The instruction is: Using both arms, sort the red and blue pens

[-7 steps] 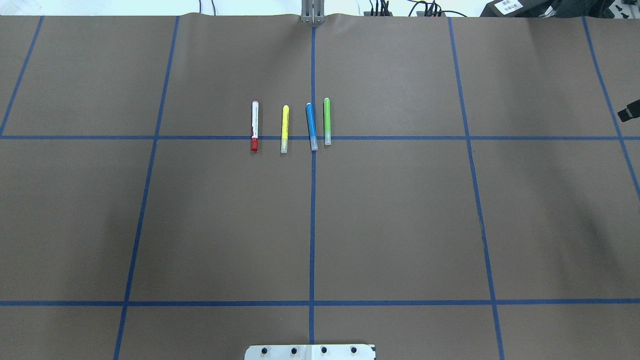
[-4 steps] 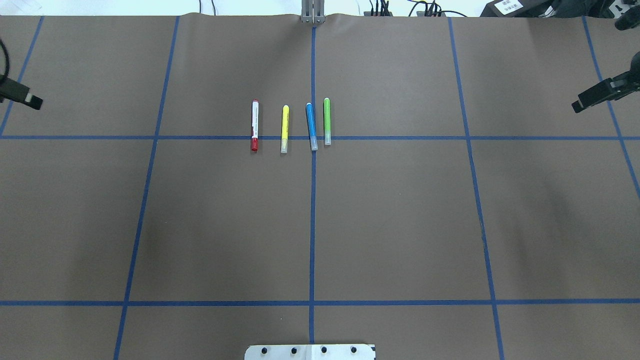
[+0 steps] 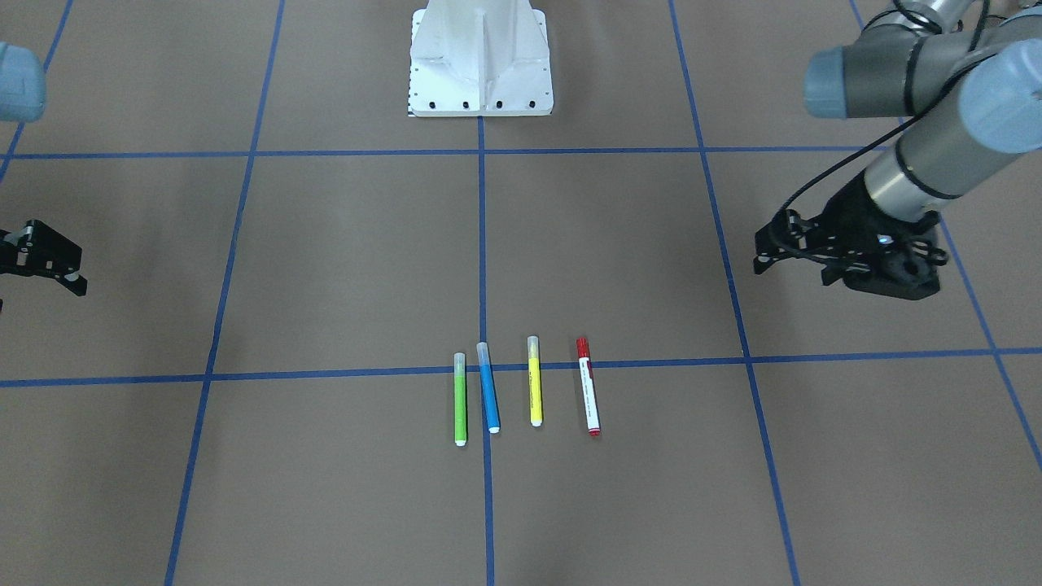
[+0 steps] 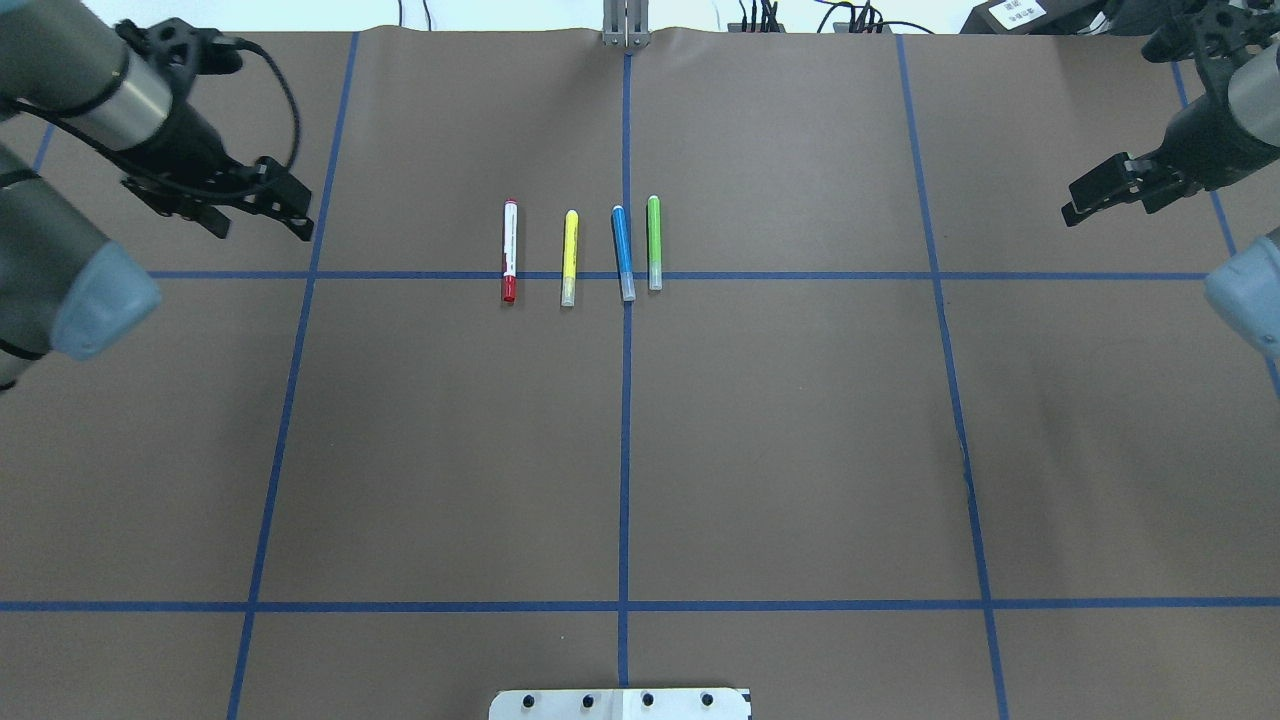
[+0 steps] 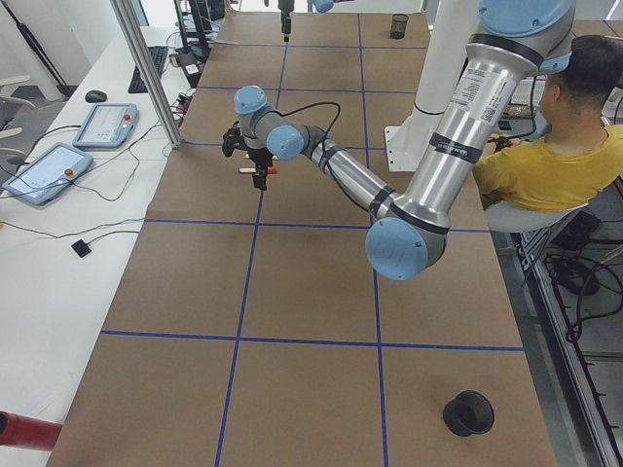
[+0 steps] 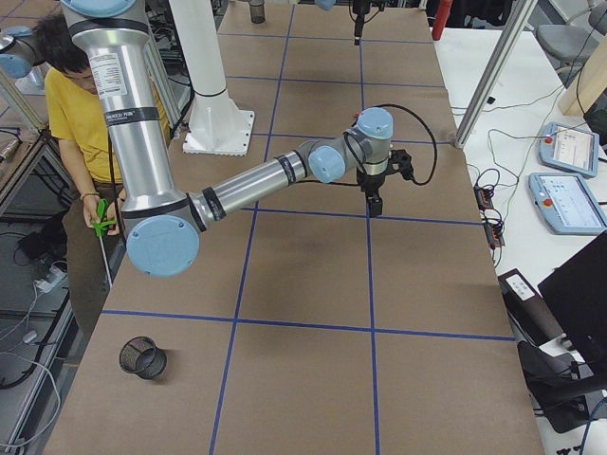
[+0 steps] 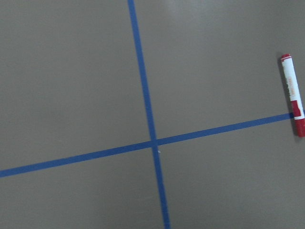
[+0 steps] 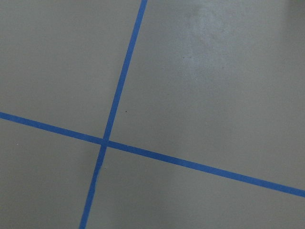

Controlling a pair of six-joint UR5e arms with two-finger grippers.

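Observation:
Four pens lie side by side near the table's centre line. The red pen (image 4: 509, 250) (image 3: 588, 387), white-barrelled with a red cap, is the leftmost in the overhead view and shows at the right edge of the left wrist view (image 7: 293, 93). The blue pen (image 4: 622, 253) (image 3: 488, 387) lies on the centre tape line. My left gripper (image 4: 262, 228) (image 3: 794, 268) hovers open and empty well left of the red pen. Far to the right of the pens, my right gripper (image 4: 1105, 200) (image 3: 49, 277) hangs open and empty.
A yellow marker (image 4: 569, 258) lies between the red and blue pens, and a green marker (image 4: 654, 243) just right of the blue. The white pedestal (image 3: 480, 65) stands at the robot's edge. A black mesh cup (image 5: 469, 413) sits at the table's left end. A person (image 5: 555, 146) sits behind.
Both arms have swung in from the table's sides toward the middle, the left one much further into view. The pens have not moved.

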